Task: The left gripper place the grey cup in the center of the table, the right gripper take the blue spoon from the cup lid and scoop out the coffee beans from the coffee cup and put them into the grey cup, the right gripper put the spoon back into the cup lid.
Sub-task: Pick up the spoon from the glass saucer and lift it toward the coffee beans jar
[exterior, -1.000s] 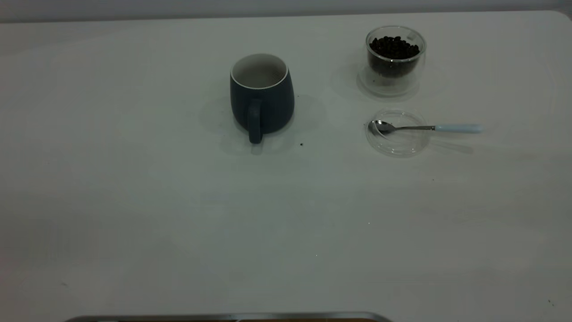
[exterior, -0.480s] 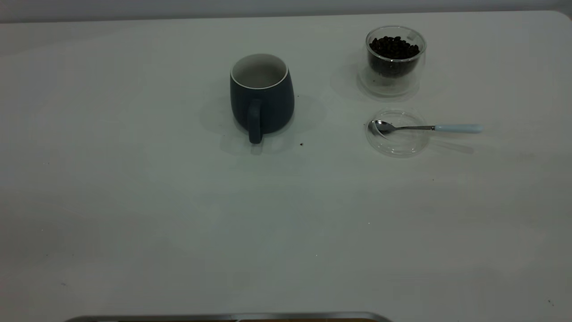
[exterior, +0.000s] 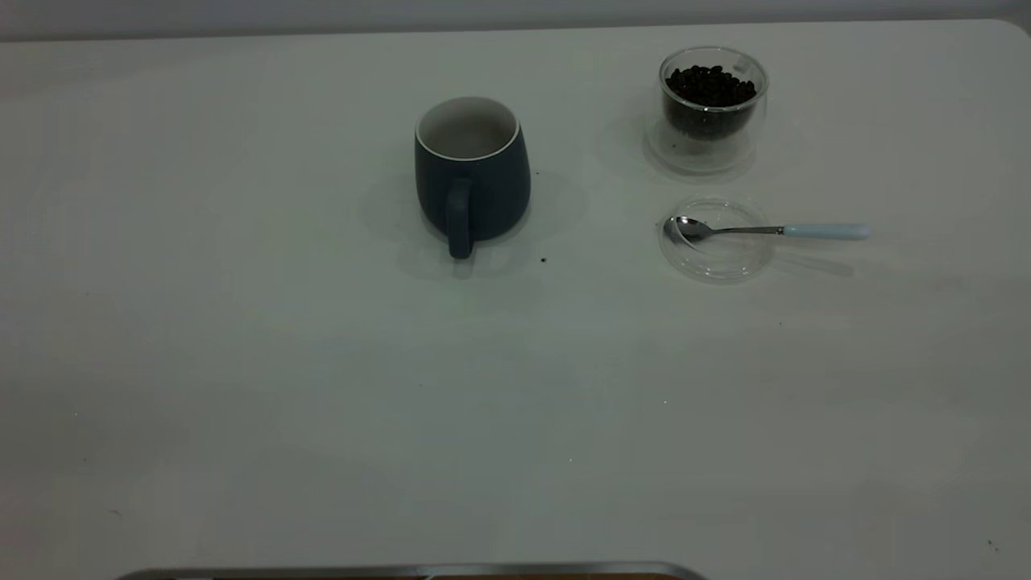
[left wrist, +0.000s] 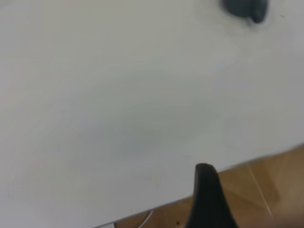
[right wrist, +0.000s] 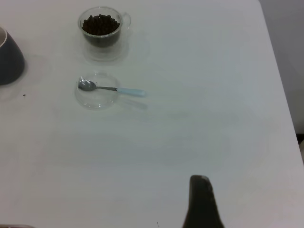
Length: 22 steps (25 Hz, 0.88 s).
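The grey cup (exterior: 472, 173) stands upright near the middle of the table (exterior: 322, 403), with its handle towards the near edge. It also shows in the left wrist view (left wrist: 244, 7) and the right wrist view (right wrist: 9, 61). The coffee cup (exterior: 712, 109) stands at the far right and holds coffee beans (exterior: 710, 84). The cup lid (exterior: 715, 256) lies in front of it. The blue spoon (exterior: 765, 230) rests with its bowl in the lid and its handle pointing right. Neither arm shows in the exterior view. My left gripper (left wrist: 209, 199) hangs over the table's edge, far from the grey cup. My right gripper (right wrist: 202, 202) is over bare table, well away from the spoon (right wrist: 114, 89).
A dark speck (exterior: 543, 260) lies just right of the grey cup's handle. A metal strip (exterior: 403, 570) runs along the near edge. Wooden floor (left wrist: 270, 190) shows past the table's edge in the left wrist view. The table's right edge (right wrist: 280, 95) shows in the right wrist view.
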{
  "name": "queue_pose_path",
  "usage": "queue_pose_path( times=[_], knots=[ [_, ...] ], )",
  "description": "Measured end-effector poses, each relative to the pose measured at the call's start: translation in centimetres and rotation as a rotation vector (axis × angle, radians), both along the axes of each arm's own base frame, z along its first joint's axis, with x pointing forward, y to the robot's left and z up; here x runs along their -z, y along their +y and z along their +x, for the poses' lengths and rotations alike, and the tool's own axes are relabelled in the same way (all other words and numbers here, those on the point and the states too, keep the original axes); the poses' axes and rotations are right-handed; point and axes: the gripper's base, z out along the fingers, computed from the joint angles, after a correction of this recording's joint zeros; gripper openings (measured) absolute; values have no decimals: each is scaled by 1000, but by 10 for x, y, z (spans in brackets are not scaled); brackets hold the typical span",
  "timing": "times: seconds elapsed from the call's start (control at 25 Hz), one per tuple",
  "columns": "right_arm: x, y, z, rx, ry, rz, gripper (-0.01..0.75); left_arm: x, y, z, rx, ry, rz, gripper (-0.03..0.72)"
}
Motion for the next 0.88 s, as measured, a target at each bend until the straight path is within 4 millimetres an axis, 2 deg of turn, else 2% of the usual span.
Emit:
queue_pose_path(
  times=[0.24, 0.72, 0.8, 0.88],
  knots=[
    [0, 0, 0, 0, 0, 0, 565, 1, 0, -4, -68, -27, -4, 567],
    [-1, 2, 0, -15, -6, 23, 565, 1, 0, -5, -71, -26, -5, 567],
    [-6, 5, 0, -30, -41, 48, 565, 1, 0, -5, -71, -26, -5, 567],
    [-20, 8, 0, -50, -87, 84, 565, 1, 0, -5, -71, -26, -5, 567]
  ],
)
